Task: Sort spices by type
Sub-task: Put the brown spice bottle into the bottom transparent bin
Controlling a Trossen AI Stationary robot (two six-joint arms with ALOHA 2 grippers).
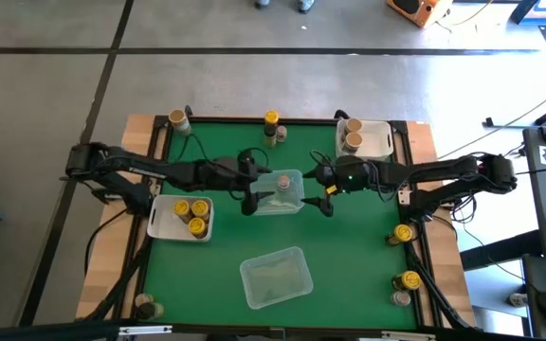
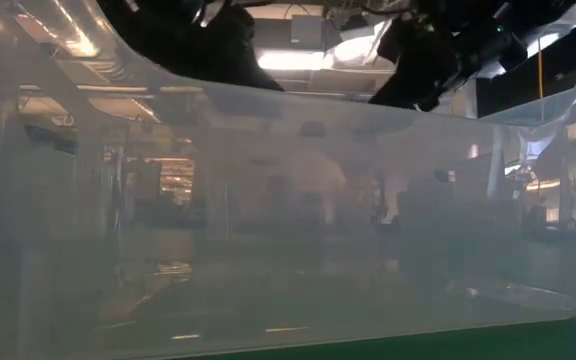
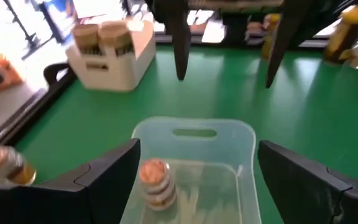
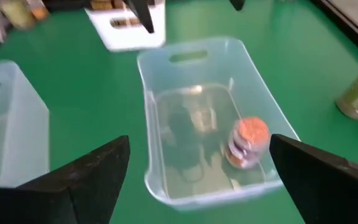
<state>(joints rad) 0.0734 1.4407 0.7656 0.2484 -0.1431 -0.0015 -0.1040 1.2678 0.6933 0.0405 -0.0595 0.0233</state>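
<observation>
Flanking a clear tub (image 1: 280, 192) at mid-table: left gripper (image 1: 250, 192) and right gripper (image 1: 324, 192), both with fingers spread wide, holding nothing. Inside the tub: one pink-lidded spice jar (image 3: 155, 181), upright. Left white tray (image 1: 162, 220): three yellow-lidded jars (image 1: 191, 213). Far-right white tray (image 1: 379, 140): two tan-lidded jars (image 1: 353, 134). Remaining jars stand along the table edges.

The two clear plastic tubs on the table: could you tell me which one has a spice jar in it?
The clear tub at mid-table, between the two end effectors, holds one pinkish-lidded jar. The other clear tub, nearer the table's front edge, appears empty.
</observation>
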